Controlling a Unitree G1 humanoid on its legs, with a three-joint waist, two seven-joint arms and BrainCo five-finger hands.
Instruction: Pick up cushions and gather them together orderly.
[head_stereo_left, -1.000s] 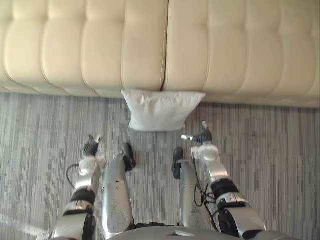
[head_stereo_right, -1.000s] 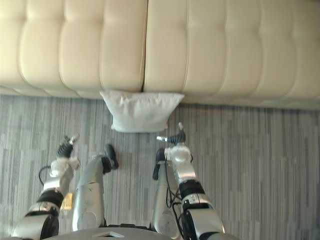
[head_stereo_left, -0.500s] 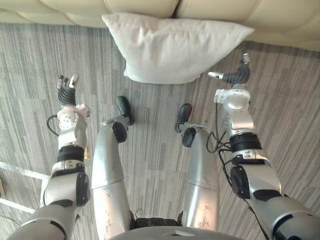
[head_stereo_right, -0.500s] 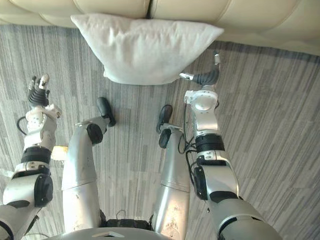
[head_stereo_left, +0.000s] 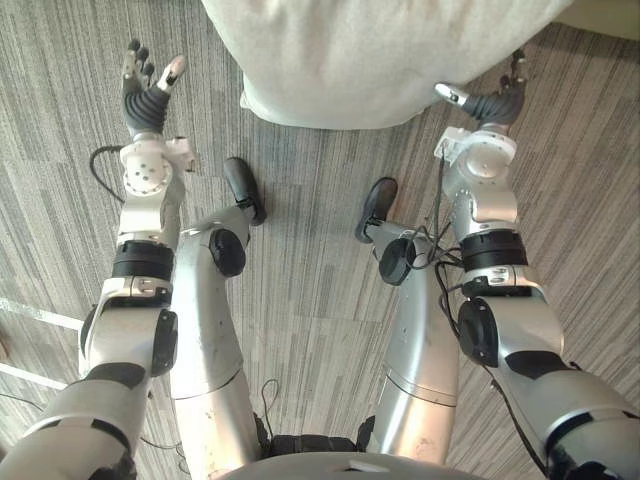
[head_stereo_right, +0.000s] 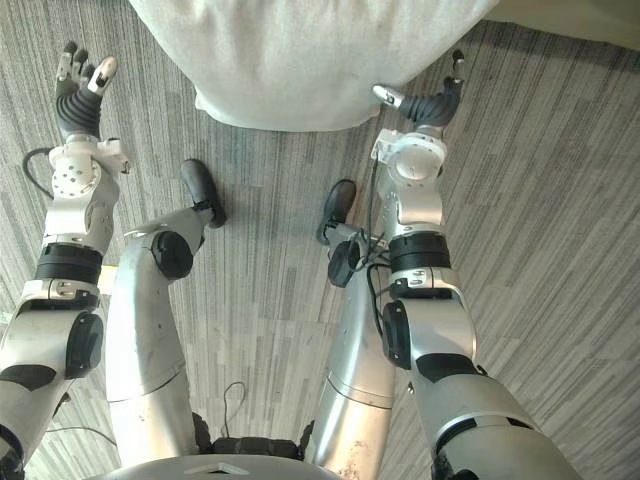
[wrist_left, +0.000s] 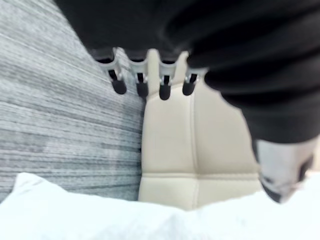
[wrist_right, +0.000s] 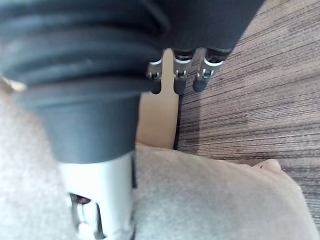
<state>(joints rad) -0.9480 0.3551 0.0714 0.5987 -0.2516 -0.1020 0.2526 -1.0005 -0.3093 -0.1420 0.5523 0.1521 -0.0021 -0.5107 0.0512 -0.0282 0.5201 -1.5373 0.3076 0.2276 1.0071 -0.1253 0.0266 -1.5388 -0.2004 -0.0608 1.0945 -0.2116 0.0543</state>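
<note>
Left hand (head_stereo_left: 148, 98): left of the cushion (head_stereo_left: 380, 50), apart from it; fingers released and straight. Cushion: lies on the floor (head_stereo_left: 310, 290), beside the sofa (wrist_left: 170, 150). Right hand (head_stereo_left: 492, 104): at the cushion's lower right edge; fingers released, grasping nothing.

White cushion (head_stereo_left: 380, 55); grey striped carpet (head_stereo_left: 310, 290); cream sofa (wrist_left: 190, 150).
</note>
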